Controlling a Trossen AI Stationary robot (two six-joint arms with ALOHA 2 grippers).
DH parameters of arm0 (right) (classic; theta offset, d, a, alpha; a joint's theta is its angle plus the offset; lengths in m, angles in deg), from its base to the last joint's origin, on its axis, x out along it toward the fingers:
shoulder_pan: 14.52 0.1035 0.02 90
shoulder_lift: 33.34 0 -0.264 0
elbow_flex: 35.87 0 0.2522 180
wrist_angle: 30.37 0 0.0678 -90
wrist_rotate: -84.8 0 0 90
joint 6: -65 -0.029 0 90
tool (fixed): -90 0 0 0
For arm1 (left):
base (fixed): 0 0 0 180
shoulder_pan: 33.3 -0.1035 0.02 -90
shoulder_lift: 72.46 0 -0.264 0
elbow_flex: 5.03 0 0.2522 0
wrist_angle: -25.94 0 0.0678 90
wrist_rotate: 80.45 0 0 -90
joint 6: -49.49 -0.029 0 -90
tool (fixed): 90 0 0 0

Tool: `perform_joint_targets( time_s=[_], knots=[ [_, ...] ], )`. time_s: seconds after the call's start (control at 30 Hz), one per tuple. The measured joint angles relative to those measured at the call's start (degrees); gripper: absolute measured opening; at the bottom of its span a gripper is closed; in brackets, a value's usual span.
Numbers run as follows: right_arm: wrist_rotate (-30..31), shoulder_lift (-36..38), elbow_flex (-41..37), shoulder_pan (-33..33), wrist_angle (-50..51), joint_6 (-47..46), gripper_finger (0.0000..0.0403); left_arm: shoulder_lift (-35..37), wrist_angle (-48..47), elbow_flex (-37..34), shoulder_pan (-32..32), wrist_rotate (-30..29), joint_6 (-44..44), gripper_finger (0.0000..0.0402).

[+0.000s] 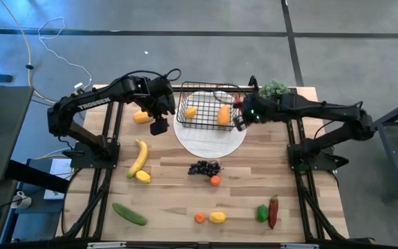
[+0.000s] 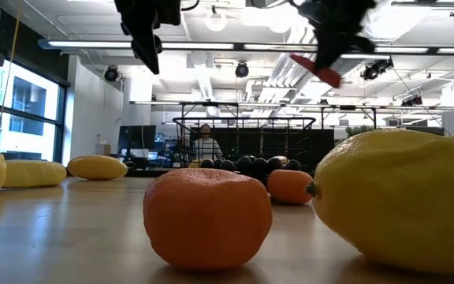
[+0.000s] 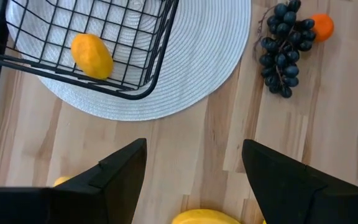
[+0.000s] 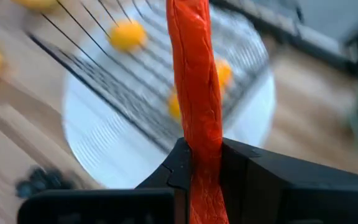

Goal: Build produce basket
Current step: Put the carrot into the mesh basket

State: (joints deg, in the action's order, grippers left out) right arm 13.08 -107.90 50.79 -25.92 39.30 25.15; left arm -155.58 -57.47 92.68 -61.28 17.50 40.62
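The black wire basket (image 1: 209, 107) stands on the round white plate (image 1: 209, 142), with two yellow-orange fruits (image 1: 190, 112) (image 1: 224, 114) inside it. My right gripper (image 1: 241, 122) hovers high by the basket's right end, shut on a red chili (image 4: 194, 74). My left gripper (image 1: 159, 126) is open above the table at the plate's left edge; in the left wrist view (image 3: 194, 162) it holds nothing. Loose on the table lie a banana (image 1: 138, 158), a lemon (image 1: 143, 177), a mango (image 1: 141, 117), dark grapes (image 1: 204, 167), a small orange (image 1: 215, 180) and a cucumber (image 1: 128, 214). My right gripper pinches the red chili between its two fingers (image 4: 247, 168), which grip it along its length (image 4: 201, 134). The rest of the chili juts out ahead past the fingertips. The chili is lifted clear, slanting downward below the gripper in the low view (image 2: 318, 69).
Along the near edge lie an orange (image 1: 199, 217), a lemon (image 1: 218, 217), a green pepper (image 1: 262, 213) and a second red chili (image 1: 273, 211). A green bushy plant (image 1: 273, 88) stands at the far edge behind the right arm. The dark grapes and a small orange lie between the plate and the near row.
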Motion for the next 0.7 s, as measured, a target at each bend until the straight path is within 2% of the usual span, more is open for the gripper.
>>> perform_joint_targets(
  time_s=[0.2, 0.33, 0.7],
  knots=[
    [-4.83, -1.77, 0.07, -4.70, -17.24, 16.61, 0.0026, 1.34, -0.93, 0.00, 0.00, 0.02, 1.42, 0.0253],
    [-9.44, -5.30, 0.07, -6.99, -24.65, 24.76, 0.0026, 1.72, -1.36, 0.00, 0.00, 0.02, 2.76, 0.0252],
    [-20.49, -16.90, 0.07, -9.24, -26.50, 33.28, 0.0026, 1.70, -2.84, 0.00, 0.00, 0.02, 3.30, 0.0252]
  ],
)
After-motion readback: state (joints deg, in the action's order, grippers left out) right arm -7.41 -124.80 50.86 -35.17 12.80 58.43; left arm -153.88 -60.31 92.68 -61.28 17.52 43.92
